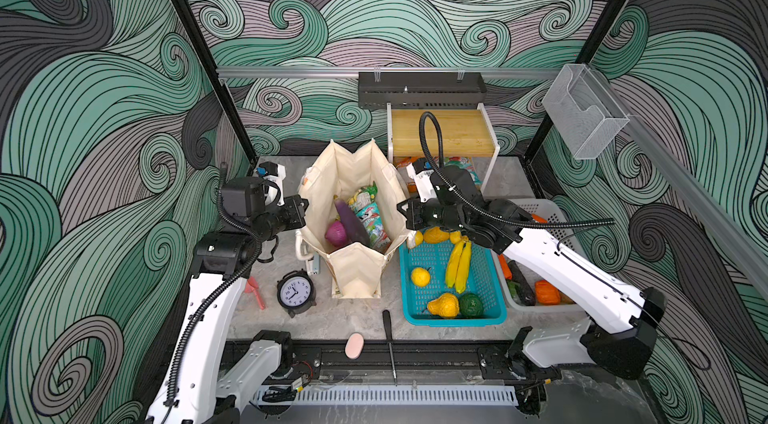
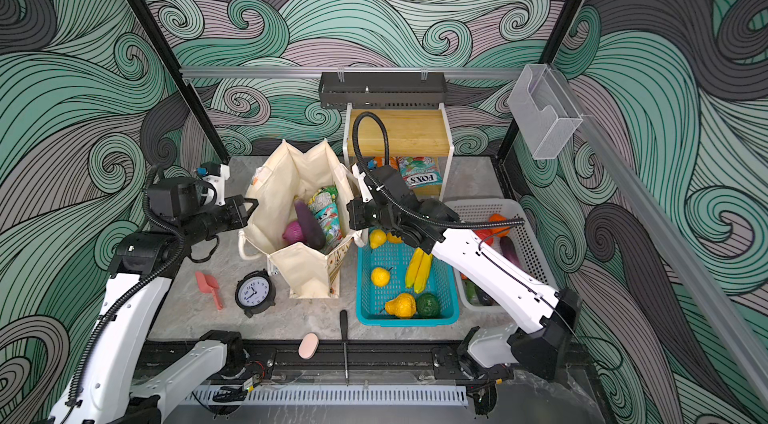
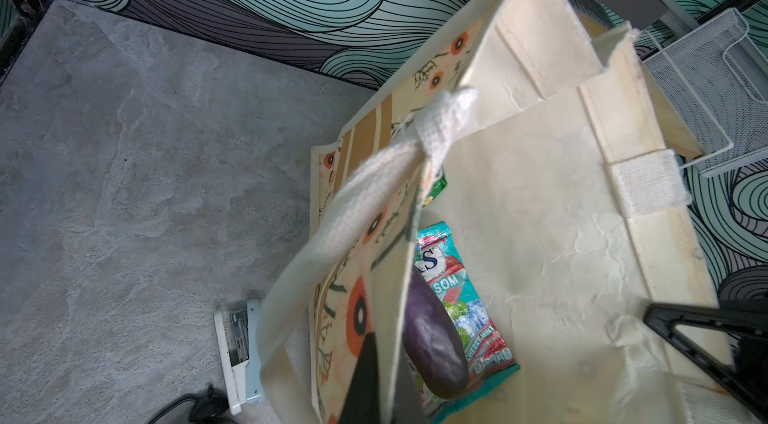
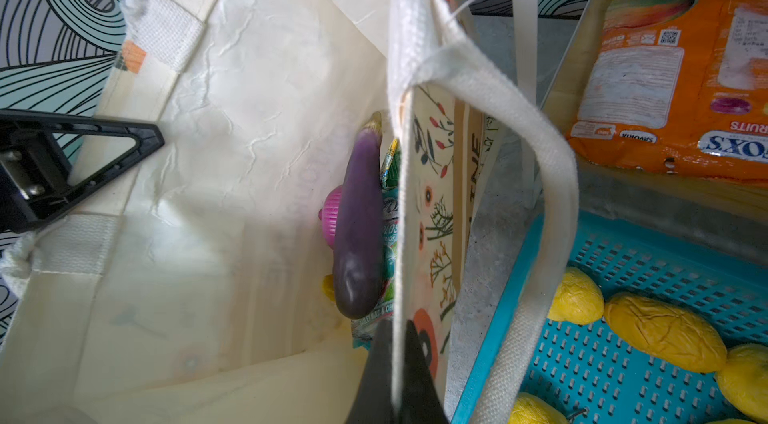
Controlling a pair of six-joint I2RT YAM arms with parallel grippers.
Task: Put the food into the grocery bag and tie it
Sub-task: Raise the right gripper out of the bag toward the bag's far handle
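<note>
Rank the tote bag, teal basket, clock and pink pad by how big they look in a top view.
1. Tote bag, though it stands tall, nearer the camera
2. Teal basket
3. Clock
4. Pink pad

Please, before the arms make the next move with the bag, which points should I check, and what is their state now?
1. Left gripper shut on grocery bag rim: ok.
2. Right gripper shut on opposite rim: ok.
3. Bag standing, mouth open: ok.
4. Eggplant, onion, snack packet inside: ok.
5. All food packed: not ok, bananas lie in teal basket.
6. Handles tied: not ok, strap hangs loose.
</note>
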